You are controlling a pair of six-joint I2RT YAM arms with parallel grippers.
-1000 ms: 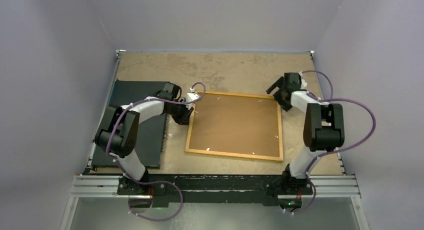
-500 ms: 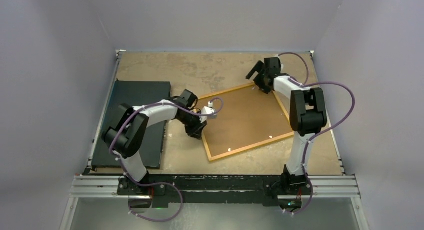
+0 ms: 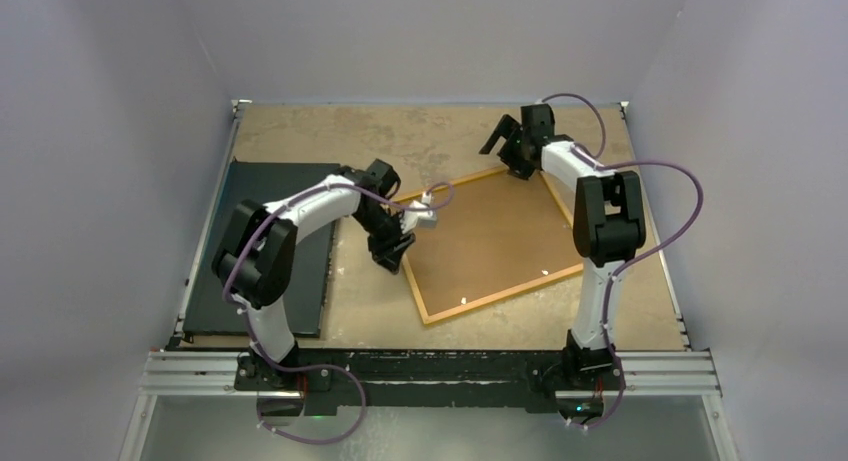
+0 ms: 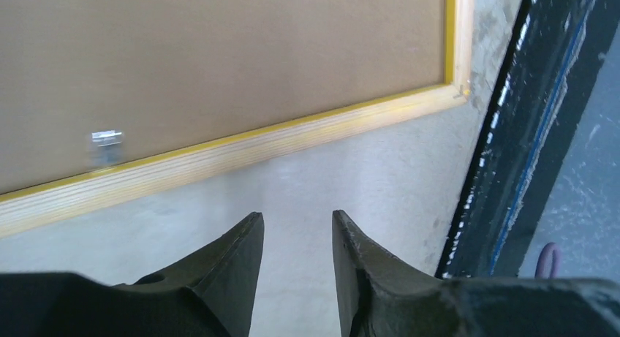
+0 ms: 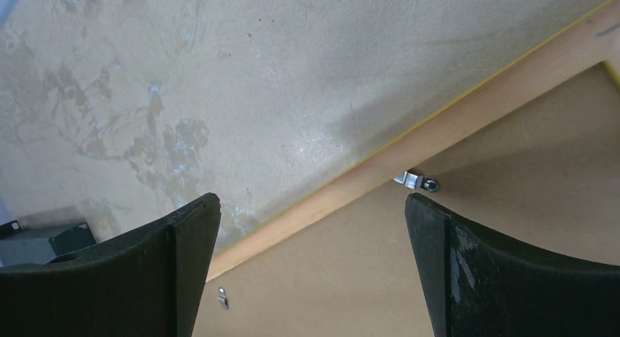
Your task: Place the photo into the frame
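Item under inspection: the frame (image 3: 505, 294) lies flat on the tabletop (image 3: 400, 136), back side up, right of centre. It sits askew to the tabletop edges, with one corner pointing toward the arm bases. Its yellow-orange border encloses a plain brown backing board (image 3: 490, 236), which fills the opening. Whatever lies beneath that board is hidden. Small metal clips (image 4: 107, 138) show along the inner edge of the border.

Left arm: the left gripper (image 3: 392, 253) is low over bare tabletop just beside the frame's left rail, in the strip between the frame and a black flat board (image 3: 265, 186) that lies at the left side. In the wrist view its fingers (image 4: 245, 242) stand parted by a narrow gap, with nothing between them. The wooden rail runs across just ahead of the tips, and the table's dark front edge is off to the right. Contact with the tabletop cannot be confirmed.

Right arm: the right gripper (image 3: 503, 153) reaches to the far corner of the frame. In the wrist view its fingers (image 5: 190, 227) are spread wide and grip nothing. The frame's rail passes on a diagonal under the gap, with mottled tabletop on one side and backing board on the other. One clip (image 5: 417, 180) sits just inside the rail near the right-hand finger. Whether either finger touches the frame cannot be told.
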